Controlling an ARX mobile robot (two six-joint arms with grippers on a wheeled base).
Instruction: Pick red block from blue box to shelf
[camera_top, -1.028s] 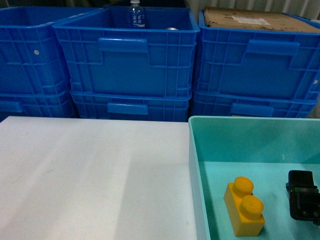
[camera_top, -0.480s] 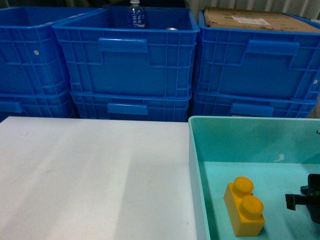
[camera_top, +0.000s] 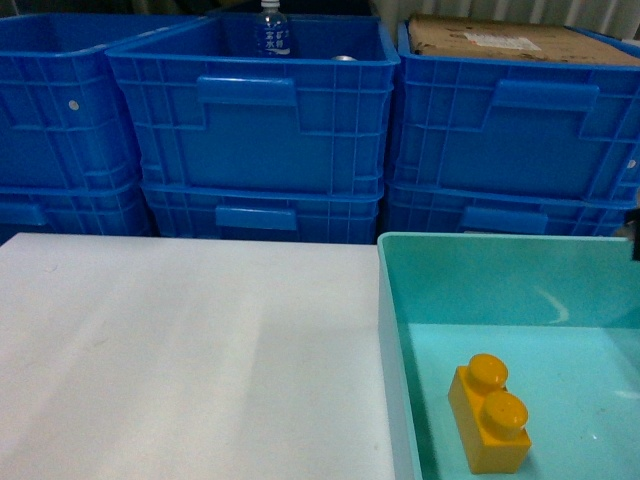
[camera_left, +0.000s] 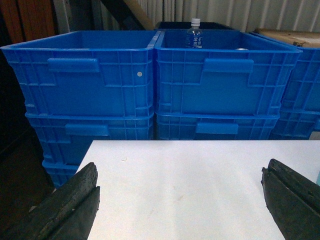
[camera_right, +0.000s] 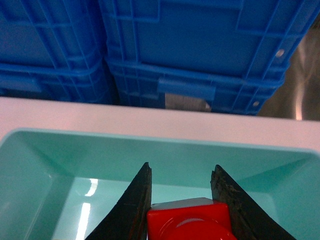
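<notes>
In the right wrist view the red block (camera_right: 190, 220) sits clamped between the two dark fingers of my right gripper (camera_right: 181, 172), held above the floor of the pale turquoise blue box (camera_right: 45, 165). In the head view the blue box (camera_top: 395, 330) stands at the right of the white table, and a dark part of the right gripper shows at that frame's right edge. My left gripper (camera_left: 180, 172) stands open above the white table (camera_left: 185, 185) with nothing between its fingers. The shelf is out of view.
A yellow two-stud brick (camera_top: 488, 412) lies inside the box. Stacked dark blue ribbed crates (camera_top: 250, 120) line the far side of the table; one holds a water bottle (camera_top: 271, 28), another a cardboard sheet (camera_top: 500, 40).
The right gripper, seen low in the box at the head view's right edge, has risen, a part of it still showing there. The yellow brick has not moved.
</notes>
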